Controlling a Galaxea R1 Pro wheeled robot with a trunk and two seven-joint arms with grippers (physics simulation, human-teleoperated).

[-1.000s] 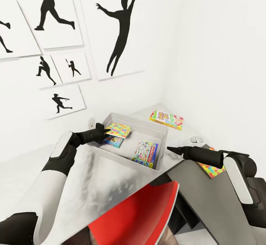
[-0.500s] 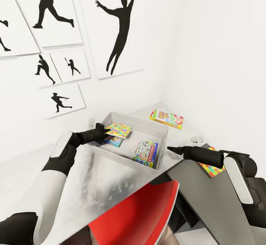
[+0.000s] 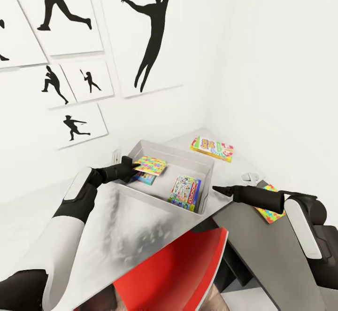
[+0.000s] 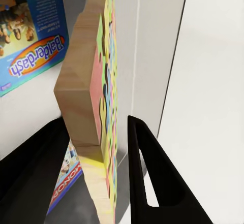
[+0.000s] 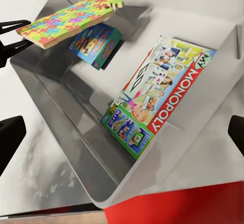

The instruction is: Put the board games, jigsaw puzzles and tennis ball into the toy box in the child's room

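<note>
Grey plastic forms the toy box (image 3: 206,170), a rectangular bin on the light-grey table (image 3: 126,226) in the head view. Three board games show: a blue one (image 3: 144,178) and a Monopoly box (image 3: 185,192) inside the bin, and a third (image 3: 211,149) flat on the table beyond it, near the room's corner. Two jigsaw puzzles show. One (image 3: 151,165) is held level over the bin's near-left corner by the left gripper (image 3: 132,166), whose jaws are clamped on its edge, its free end pointing toward the corner of the room. The other puzzle (image 3: 269,210) lies on the lower dark-grey top, partly hidden by the right arm. The right gripper (image 3: 217,189) hovers near the bin's right end; whether its jaws are open or closed cannot be told here. White walls meet behind the table, the left one hung with six black sports-silhouette pictures (image 3: 150,34). A red chair (image 3: 178,273) stands below the table's edge.

From the left wrist camera, the held puzzle is seen edge-on, a pale wooden slab with its coloured face turned aside, between two black fingers (image 4: 147,173). The blue game, lettered Balderdash, lies on the bin's floor beyond, and a corner of the Monopoly box shows too.

From the right wrist camera, the bin's long axis runs diagonally. The Monopoly box leans tilted against one long wall; the blue game sits tilted beneath the raised puzzle. Two black fingertips (image 5: 10,137) sit far apart at the picture's edges, so these jaws are open and empty.
</note>
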